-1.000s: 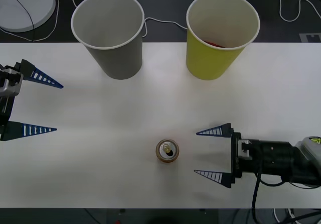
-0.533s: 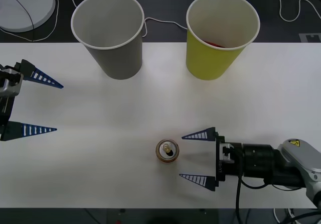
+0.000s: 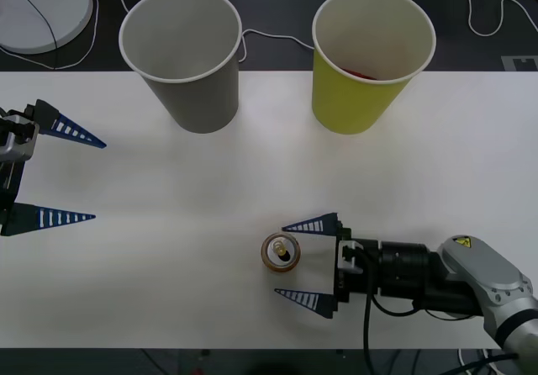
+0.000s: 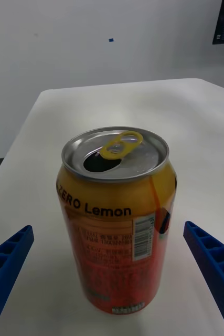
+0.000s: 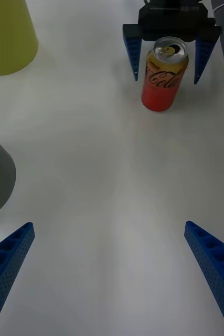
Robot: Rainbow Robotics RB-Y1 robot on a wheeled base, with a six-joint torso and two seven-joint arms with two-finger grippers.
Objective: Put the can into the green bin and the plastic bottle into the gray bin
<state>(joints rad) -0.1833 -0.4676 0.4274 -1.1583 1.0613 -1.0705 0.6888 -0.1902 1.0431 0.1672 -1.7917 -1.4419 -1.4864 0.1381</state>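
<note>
A small red-orange metal drink can [image 3: 281, 252] with a gold-toned top and pull tab stands upright on the white counter [image 3: 185, 224], toward its near edge and roughly midway across. The right tool [image 3: 298, 260] lies low over the counter, reaching in from the robot's right, its two blue ribbed fingers [image 3: 313, 223] spread wide with the tips at the can's flanks. One tip sits on the far side of the can and the other on the near side, neither touching it. From the right wrist camera the can [image 4: 117, 220] stands between the two fingers, with clear counter showing on either side of it, and its opened mouth and yellow tab face upward.

The left tool [image 3: 71, 176] hovers at the robot's left edge of the counter, well apart from the can, its fingers also spread wide and holding nothing. Its wrist camera looks across the counter at the can [image 5: 164, 73] bracketed by the right tool [image 5: 167, 55].

At the far edge of the counter stand two large paper cups with white insides and rolled rims: the gray bin [image 3: 189, 89] on the robot's left and the yellow-green bin [image 3: 361, 97] on its right, both upright and well apart from the can. Something red shows low inside the green one.
</note>
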